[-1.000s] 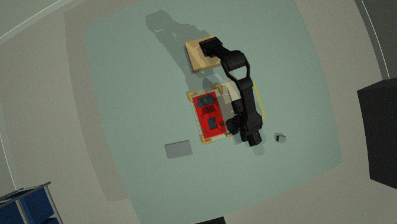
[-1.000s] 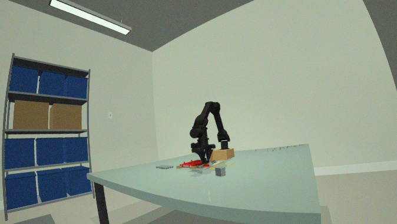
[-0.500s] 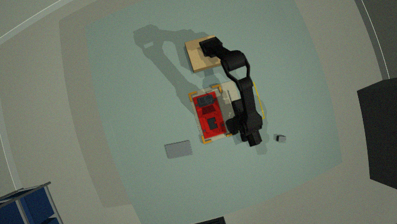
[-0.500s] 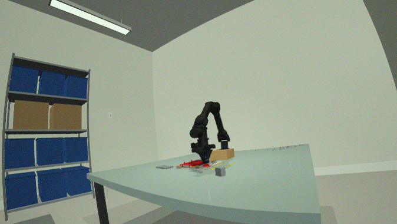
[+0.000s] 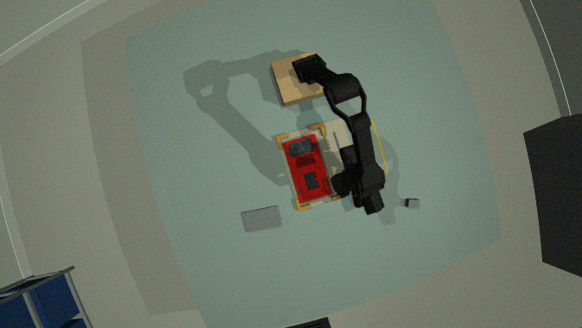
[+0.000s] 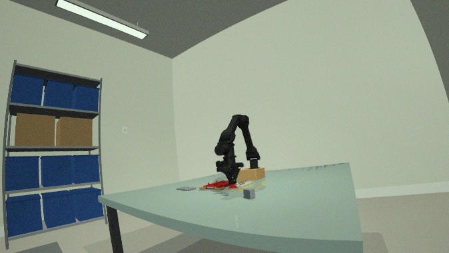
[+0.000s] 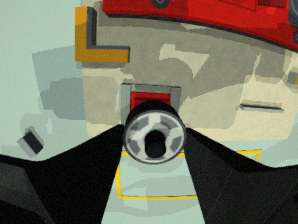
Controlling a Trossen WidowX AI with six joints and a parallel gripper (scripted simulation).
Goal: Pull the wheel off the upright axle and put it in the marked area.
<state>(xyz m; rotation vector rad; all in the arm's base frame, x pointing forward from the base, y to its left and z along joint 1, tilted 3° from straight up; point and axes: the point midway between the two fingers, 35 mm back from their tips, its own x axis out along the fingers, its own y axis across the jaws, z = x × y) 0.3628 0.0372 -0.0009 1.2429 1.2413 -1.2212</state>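
Note:
The wheel (image 7: 155, 125), black with a silver spoked face, is face-up in the wrist view, over a small red block (image 7: 150, 96) with grey sides. My gripper (image 7: 153, 132) (image 6: 233, 182) is shut on the wheel, with one black finger at each side. It is low over the pale board. The wheel's centre is dark; I cannot tell how far down the axle it sits. The marked area, a yellow outline (image 7: 157, 197) (image 5: 380, 147) on the table, lies just beside the board. The arm hides the wheel and fingertips in the top view.
A red chassis (image 5: 298, 173) (image 7: 215, 14) lies on the pale board (image 5: 341, 128) between orange corner brackets (image 7: 105, 55). A thin grey bar (image 7: 261, 108) is on the board. A grey plate (image 5: 262, 218), a grey cube (image 5: 413, 203) (image 6: 249, 194) and a small block (image 7: 33, 142) lie around it.

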